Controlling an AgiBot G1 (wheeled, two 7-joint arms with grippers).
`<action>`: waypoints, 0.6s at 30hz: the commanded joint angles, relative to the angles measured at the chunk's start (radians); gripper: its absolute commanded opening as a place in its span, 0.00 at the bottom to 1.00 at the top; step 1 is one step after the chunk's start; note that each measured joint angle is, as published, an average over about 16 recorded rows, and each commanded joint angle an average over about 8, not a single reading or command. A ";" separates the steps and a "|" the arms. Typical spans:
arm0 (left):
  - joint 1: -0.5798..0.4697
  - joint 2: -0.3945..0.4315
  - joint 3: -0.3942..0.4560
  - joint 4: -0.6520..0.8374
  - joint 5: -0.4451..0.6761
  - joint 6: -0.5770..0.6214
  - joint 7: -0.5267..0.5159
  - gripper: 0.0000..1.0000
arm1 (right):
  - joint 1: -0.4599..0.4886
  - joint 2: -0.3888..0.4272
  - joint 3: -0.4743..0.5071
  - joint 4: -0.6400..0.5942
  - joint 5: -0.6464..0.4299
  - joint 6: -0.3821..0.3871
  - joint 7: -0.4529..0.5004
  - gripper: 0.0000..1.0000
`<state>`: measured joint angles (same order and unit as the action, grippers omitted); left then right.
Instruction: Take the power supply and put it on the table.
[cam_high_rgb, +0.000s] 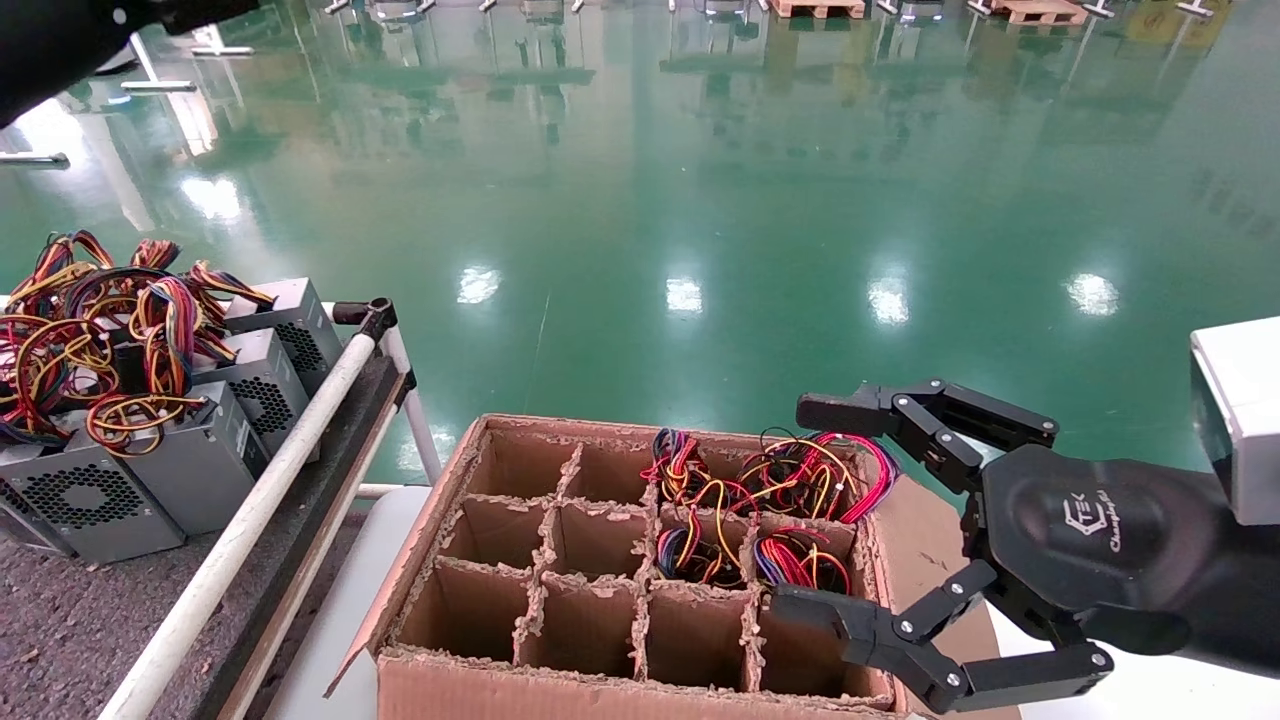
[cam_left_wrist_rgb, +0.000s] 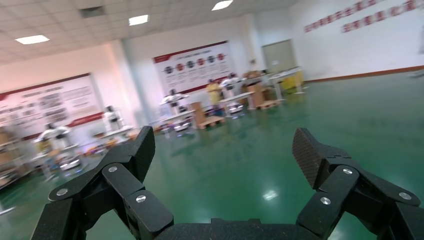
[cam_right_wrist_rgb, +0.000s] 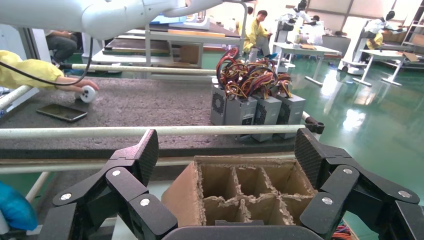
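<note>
A: Where is the right claw (cam_high_rgb: 815, 510)?

B: It hangs over the right side of the brown cardboard carton (cam_high_rgb: 640, 570) with its grid of paper dividers. Its black fingers (cam_high_rgb: 850, 620) are spread wide and hold nothing.

A: And what is in that carton?

B: Most compartments show only bare cardboard. In the far right ones lie bundles of red, yellow, black and purple wires (cam_high_rgb: 770, 480); the grey metal boxes under them are hidden, so I can only tell the wires. The spread fingers sit just beside those bundles, one on the far side and one on the near side; I cannot tell whether they touch.

A: The tabletop?

B: The dark grey speckled felt-like tabletop (cam_high_rgb: 60, 620) lies to the robot's left of the carton, edged by a white tube rail (cam_high_rgb: 250, 520) with a black joint. Several grey metal power supplies (cam_high_rgb: 150, 470) with perforated fan grilles stand on it in a row, their coloured wires heaped on top. In the right wrist view, a dark phone (cam_right_wrist_rgb: 61, 112) lies on the same tabletop.

A: The left claw (cam_left_wrist_rgb: 225, 155)?

B: Raised high at the robot's upper left, away from the work, fingers apart and empty, facing across the green floor (cam_high_rgb: 700, 200).
</note>
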<state>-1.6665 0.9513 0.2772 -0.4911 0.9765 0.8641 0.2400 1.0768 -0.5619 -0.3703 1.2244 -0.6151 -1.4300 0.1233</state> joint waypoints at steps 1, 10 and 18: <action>0.030 -0.017 0.000 -0.041 -0.013 0.032 -0.022 1.00 | 0.000 0.000 0.000 0.000 0.000 0.000 0.000 1.00; 0.167 -0.096 0.001 -0.224 -0.069 0.178 -0.121 1.00 | 0.000 0.000 0.000 0.000 0.000 0.000 0.000 1.00; 0.290 -0.166 0.001 -0.388 -0.120 0.309 -0.209 1.00 | 0.000 0.000 0.000 0.000 0.000 0.000 0.000 1.00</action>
<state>-1.3774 0.7852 0.2784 -0.8785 0.8564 1.1726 0.0311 1.0768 -0.5619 -0.3703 1.2244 -0.6151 -1.4300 0.1233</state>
